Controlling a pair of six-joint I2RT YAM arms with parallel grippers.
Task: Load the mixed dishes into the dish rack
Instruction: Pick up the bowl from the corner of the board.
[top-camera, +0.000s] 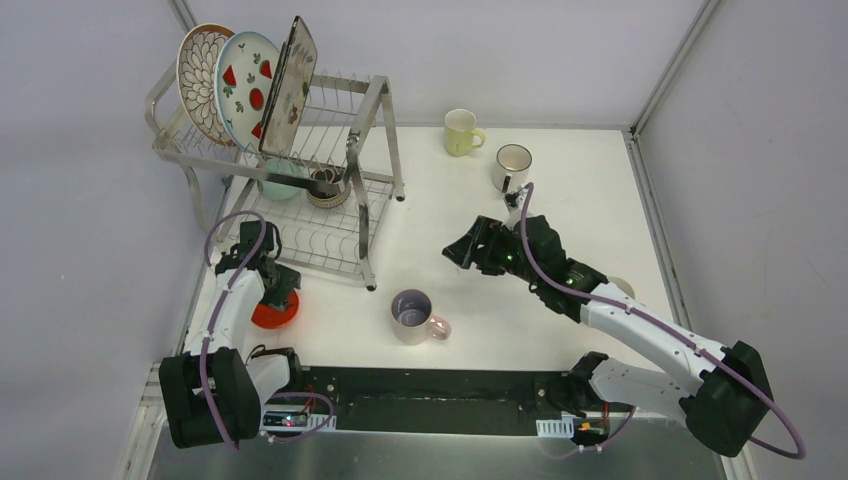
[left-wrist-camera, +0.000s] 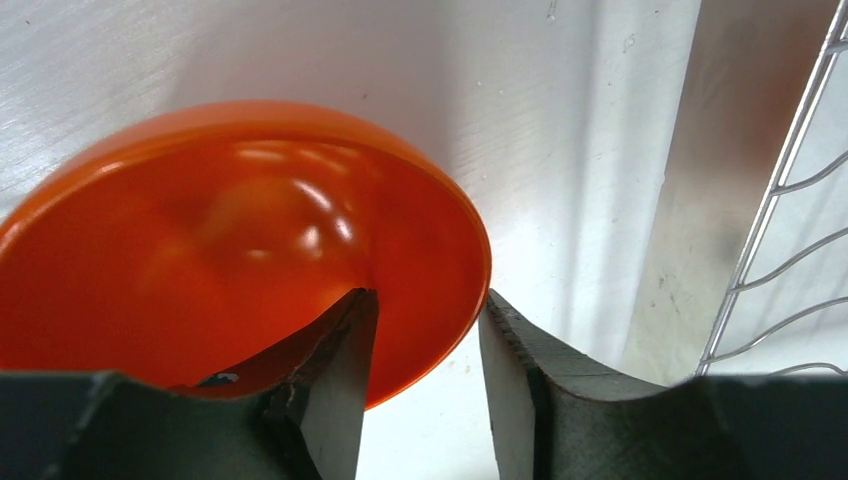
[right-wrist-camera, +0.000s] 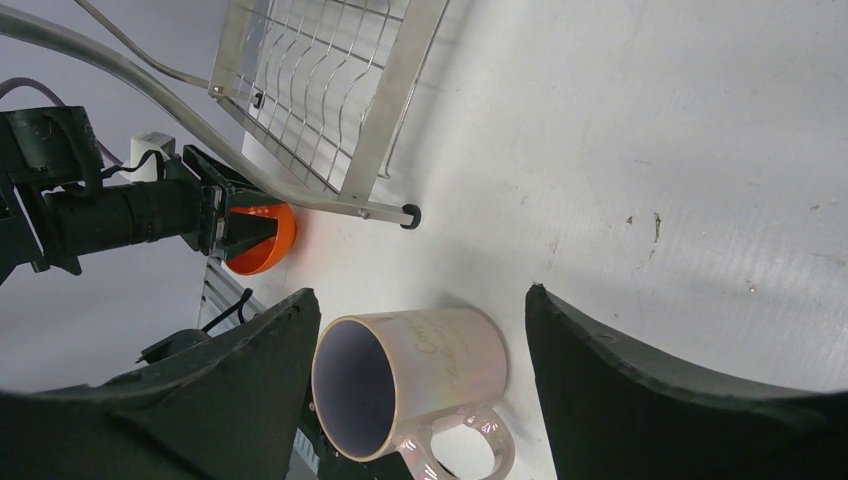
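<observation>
Far left of the bench (top-camera: 450, 200): the dish rack (top-camera: 360, 230) carried three plates upright in its upper tier, namely the petal-pattern plate (top-camera: 200, 80), the red-fruit plate (top-camera: 248, 85) and the flowered square plate (top-camera: 292, 80). The mint bowl (top-camera: 280, 180) and the brown bowl (top-camera: 325, 187) sat on the lower tier.

Near left, just beside the rack's near edge: the left hand (left-wrist-camera: 425, 350) stood astride the rim of the orange bowl (left-wrist-camera: 230, 230), one finger inside and one outside. We could not tell whether it had clamped. The bowl was glossy, smooth and thin-rimmed, and we judged it could slip.

Step in hand, as we judged it: loading the orange bowl. The next move calls for a firm pinch on the rim, a lift over the rack's edge wire, and a place beside the other bowls.

Centre, near: the pink mug (right-wrist-camera: 420, 370) stood upright, with a lilac inside and its handle toward the right.

Right of it: the right hand (right-wrist-camera: 420, 292) hovered with jaws wide apart, holding nothing.

Far right: the yellow mug (top-camera: 462, 132) and the white mug (top-camera: 512, 165) were not yet loaded.
</observation>
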